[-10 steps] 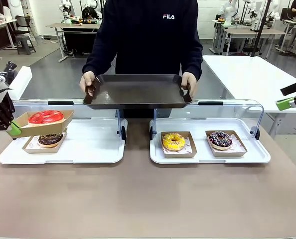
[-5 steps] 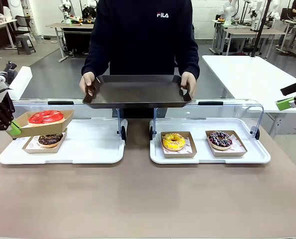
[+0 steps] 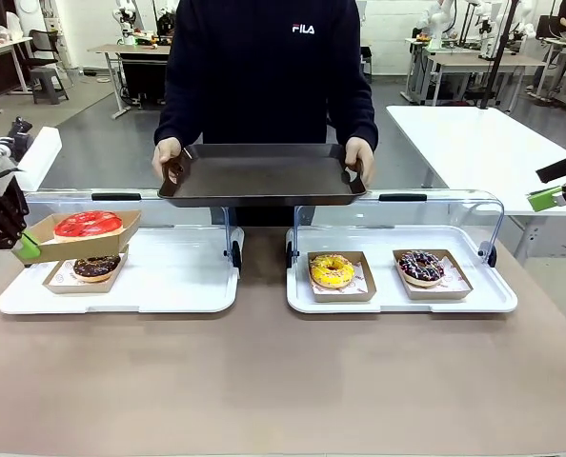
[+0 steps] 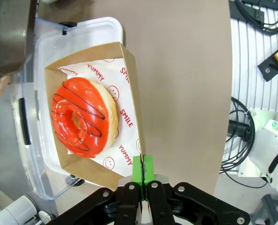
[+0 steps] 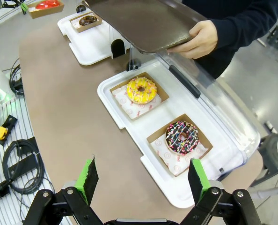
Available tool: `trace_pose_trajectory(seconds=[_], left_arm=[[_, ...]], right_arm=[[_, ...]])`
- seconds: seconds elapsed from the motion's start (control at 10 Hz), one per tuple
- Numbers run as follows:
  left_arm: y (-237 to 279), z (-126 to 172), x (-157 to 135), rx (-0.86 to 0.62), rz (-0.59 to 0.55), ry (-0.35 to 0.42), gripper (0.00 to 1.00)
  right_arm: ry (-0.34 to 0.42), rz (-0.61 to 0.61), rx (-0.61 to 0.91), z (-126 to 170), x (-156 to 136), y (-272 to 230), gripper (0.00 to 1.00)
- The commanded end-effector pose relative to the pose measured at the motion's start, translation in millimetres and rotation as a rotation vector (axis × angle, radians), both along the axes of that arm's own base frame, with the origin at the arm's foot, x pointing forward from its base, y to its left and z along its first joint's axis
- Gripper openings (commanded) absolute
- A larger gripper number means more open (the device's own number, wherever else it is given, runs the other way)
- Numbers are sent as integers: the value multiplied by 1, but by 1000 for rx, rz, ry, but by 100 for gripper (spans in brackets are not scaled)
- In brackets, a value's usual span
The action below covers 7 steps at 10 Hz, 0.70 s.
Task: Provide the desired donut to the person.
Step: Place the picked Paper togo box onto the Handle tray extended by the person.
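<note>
Logged a small shift of the person [image 3: 264, 76] toward 9 o'clock over the last second, chest logo sliding the same way; found pincers, boxes and trays placed as before.

Front view: saw person at 12 o'clock beyond the counter [image 3: 264, 381], holding a dark serving tray [image 3: 262, 176] level by its short ends, one hand [image 3: 167, 154] at its 9 o'clock end, other hand [image 3: 361, 157] at its 3 o'clock end.

Found left pincer [image 3: 28, 249] at 9 o'clock of the frame, clenched on the rim of a cardboard box [image 3: 73, 245] carrying the red-glazed donut [image 3: 87, 224]. Box raised over the left white tray [image 3: 178, 276], overlapping the 12 o'clock side of a chocolate donut [image 3: 96, 266] boxed on that tray; contact between the two boxes not resolvable.

Left wrist view: confirmed green pads [image 4: 137, 168] pinched flat on the box wall at 6 o'clock; red glaze crossed by dark drizzle lines, printed paper underneath.

Found right pincer [image 3: 550, 186] at 3 o'clock of the frame, out past the counter edge, released and gaping wide, grasping nothing.

Noted right white tray [image 3: 397, 307] at 4 o'clock of the serving tray, with a yellow donut [image 3: 332, 270] and, at its 3 o'clock, a dark sprinkled donut [image 3: 420, 266], each boxed and flat on the tray. Clear lids [image 3: 445, 217] standing open along the 12 o'clock edges of both white trays.
</note>
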<state>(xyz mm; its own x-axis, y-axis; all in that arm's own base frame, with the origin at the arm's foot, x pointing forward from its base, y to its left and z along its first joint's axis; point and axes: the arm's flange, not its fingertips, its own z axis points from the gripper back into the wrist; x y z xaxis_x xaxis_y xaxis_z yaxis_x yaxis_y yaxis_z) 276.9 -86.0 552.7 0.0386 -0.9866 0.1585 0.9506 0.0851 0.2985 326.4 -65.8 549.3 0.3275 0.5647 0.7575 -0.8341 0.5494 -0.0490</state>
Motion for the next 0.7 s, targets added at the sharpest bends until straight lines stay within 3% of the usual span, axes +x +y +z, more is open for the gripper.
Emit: trace_pose_trajectory(seconds=[0.0, 0.3, 0.6], left_arm=[[-35, 42, 37, 42, 16, -1, 1], [-107, 78, 112, 53, -15, 33, 1], [-177, 76, 169, 68, -13, -25, 1]], right_arm=[[-11, 16, 26, 0, 3, 0, 100], [-11, 16, 26, 0, 3, 0, 100], [-11, 16, 26, 0, 3, 0, 100]])
